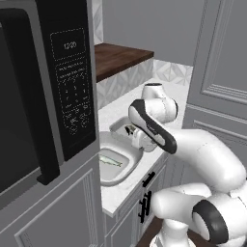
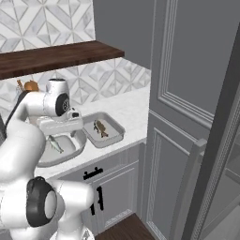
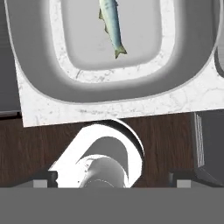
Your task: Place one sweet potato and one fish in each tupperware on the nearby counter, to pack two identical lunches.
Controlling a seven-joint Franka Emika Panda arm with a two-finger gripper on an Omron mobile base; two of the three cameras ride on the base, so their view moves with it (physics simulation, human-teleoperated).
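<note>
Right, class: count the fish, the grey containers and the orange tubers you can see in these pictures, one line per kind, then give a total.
Fish: 2 (pale fish, dark fish)
Grey containers: 2 (round tupperware, rectangular tupperware)
Orange tubers: 1 visible (sweet potato)
Total: 5

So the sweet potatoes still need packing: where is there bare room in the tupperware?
Round tupperware: bare floor on both sides of the pale fish. Rectangular tupperware: free floor around the dark fish. The crowded spot is above them, where the arm hangs.

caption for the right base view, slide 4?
Each tupperware on the counter holds one fish: pale fish in the round tupperware, dark fish in the rectangular tupperware.
</note>
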